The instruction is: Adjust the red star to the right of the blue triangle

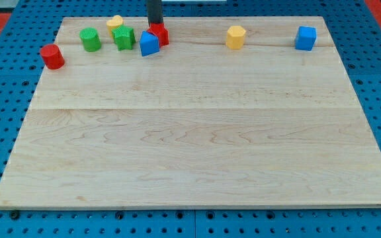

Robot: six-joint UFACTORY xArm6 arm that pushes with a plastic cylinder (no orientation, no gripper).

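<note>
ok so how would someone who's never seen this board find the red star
Look along the far edge of the wooden board, at the view's top, where a cluster of blocks sits left of centre. My tip comes down right at the red star, which touches the blue triangle on that block's right. The other red block, a red cylinder, stands alone at the cluster's far left.

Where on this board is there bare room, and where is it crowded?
Bare: everything below the top row, and the gaps between the yellow hexagon and blue cube. Crowded: top left, where my tip meets the red star and blue triangle.
</note>
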